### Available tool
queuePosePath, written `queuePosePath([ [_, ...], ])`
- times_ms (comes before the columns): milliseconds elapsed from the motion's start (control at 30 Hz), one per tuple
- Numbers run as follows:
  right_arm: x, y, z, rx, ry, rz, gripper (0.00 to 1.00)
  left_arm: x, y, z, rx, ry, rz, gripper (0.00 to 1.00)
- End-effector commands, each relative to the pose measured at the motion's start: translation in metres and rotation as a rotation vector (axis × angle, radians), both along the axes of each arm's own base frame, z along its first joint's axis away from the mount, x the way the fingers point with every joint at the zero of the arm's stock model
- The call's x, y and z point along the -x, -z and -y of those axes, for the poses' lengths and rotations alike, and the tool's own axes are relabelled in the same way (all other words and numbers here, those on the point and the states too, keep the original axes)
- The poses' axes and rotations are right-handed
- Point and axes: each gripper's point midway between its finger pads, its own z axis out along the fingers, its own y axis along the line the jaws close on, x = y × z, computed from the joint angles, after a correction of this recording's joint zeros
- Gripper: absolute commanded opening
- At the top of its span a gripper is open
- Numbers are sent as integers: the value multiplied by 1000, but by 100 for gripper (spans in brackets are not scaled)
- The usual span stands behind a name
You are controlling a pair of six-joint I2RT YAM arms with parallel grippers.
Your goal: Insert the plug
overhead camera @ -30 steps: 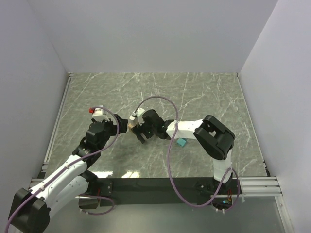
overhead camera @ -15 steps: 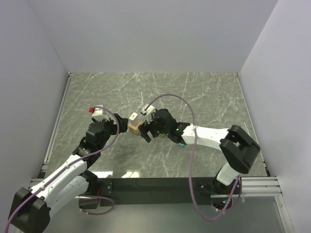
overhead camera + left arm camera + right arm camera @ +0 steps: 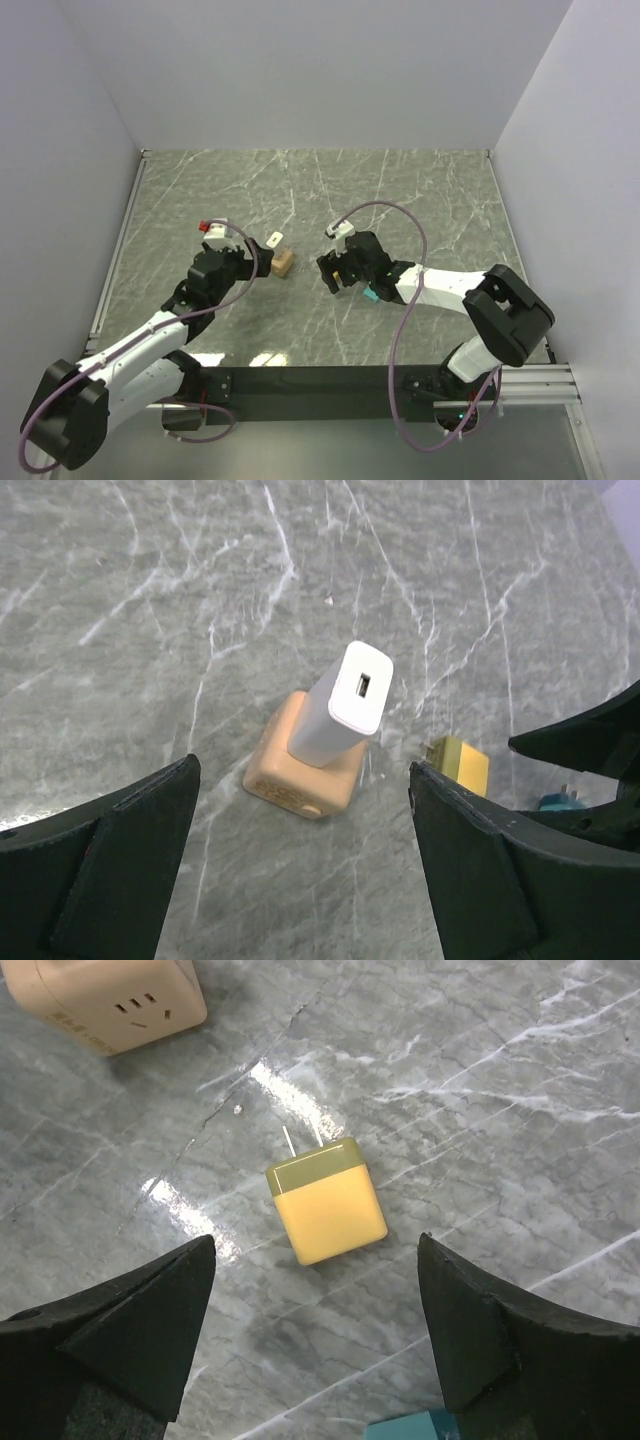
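Observation:
A beige socket cube (image 3: 303,771) stands on the marble table with a white USB charger (image 3: 345,705) plugged into its top. My left gripper (image 3: 302,768) is open around the near side of the cube, touching nothing. A yellow two-prong plug (image 3: 326,1200) lies flat, its prongs pointing at the cube (image 3: 105,1000). My right gripper (image 3: 315,1243) is open and empty just above it. In the top view the cube (image 3: 284,263) sits between the left gripper (image 3: 256,263) and the right gripper (image 3: 333,275). The yellow plug is partly visible there.
A teal plug (image 3: 372,294) lies just right of the right gripper, and its corner shows in the right wrist view (image 3: 415,1428). The yellow plug also shows in the left wrist view (image 3: 460,765), right of the cube. Purple cables loop over both arms.
My right gripper has drawn back to the right, away from the socket cube, and now hangs over the yellow plug. My left gripper has shifted slightly right toward the cube.

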Motion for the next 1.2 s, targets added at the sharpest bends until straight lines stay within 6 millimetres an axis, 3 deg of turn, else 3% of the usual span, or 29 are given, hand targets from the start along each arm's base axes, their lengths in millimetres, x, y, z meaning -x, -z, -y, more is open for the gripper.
queuePosePath([
  [0, -12, -12, -4, -56, 27, 51, 87, -7, -16, 11, -1, 32, 66, 91],
  [333, -12, 12, -1, -17, 25, 26, 82, -21, -7, 16, -47, 15, 54, 92],
  [767, -20, 21, -7, -22, -10, 19, 79, -31, 1, 23, -80, 40, 50, 92],
  [1033, -19, 24, -10, -23, -27, 16, 69, -32, 3, 25, -91, 49, 49, 92],
  [1167, -21, 29, -9, 9, -40, 15, 59, -30, 0, 24, -85, 51, 58, 92],
])
